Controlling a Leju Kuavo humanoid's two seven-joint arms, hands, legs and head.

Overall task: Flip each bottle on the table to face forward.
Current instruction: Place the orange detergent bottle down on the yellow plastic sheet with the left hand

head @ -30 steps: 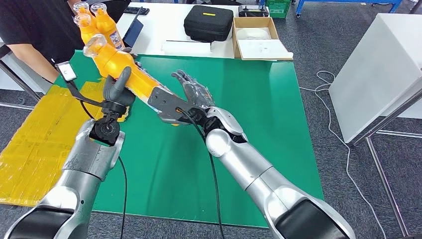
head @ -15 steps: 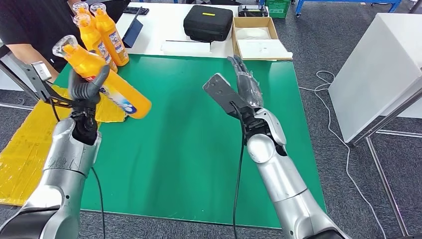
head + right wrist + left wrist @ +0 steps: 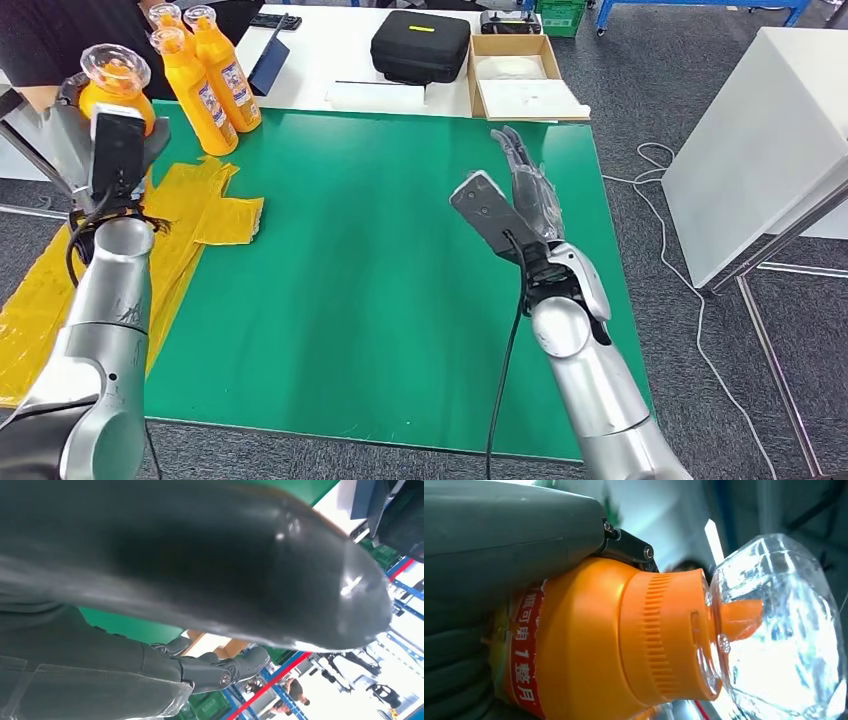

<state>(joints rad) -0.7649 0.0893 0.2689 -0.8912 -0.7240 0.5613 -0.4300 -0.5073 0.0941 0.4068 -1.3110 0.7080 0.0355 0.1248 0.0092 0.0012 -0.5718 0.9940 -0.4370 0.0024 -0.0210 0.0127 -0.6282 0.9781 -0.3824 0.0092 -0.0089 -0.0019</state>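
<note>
The right hand [image 3: 525,185] was raised above the green table [image 3: 380,260] with its fingers [image 3: 533,196] spread and nothing in them. Across the table, the left hand [image 3: 110,150] gripped an orange bottle [image 3: 112,88] upright above the table's left edge, its clear cap [image 3: 774,625] on top and its red label [image 3: 524,665] against the palm. Just beyond that hand, three more orange bottles [image 3: 205,85] stood upright together at the far left corner. Beyond the right hand lay a black case [image 3: 420,45] and an open cardboard box [image 3: 522,75].
</note>
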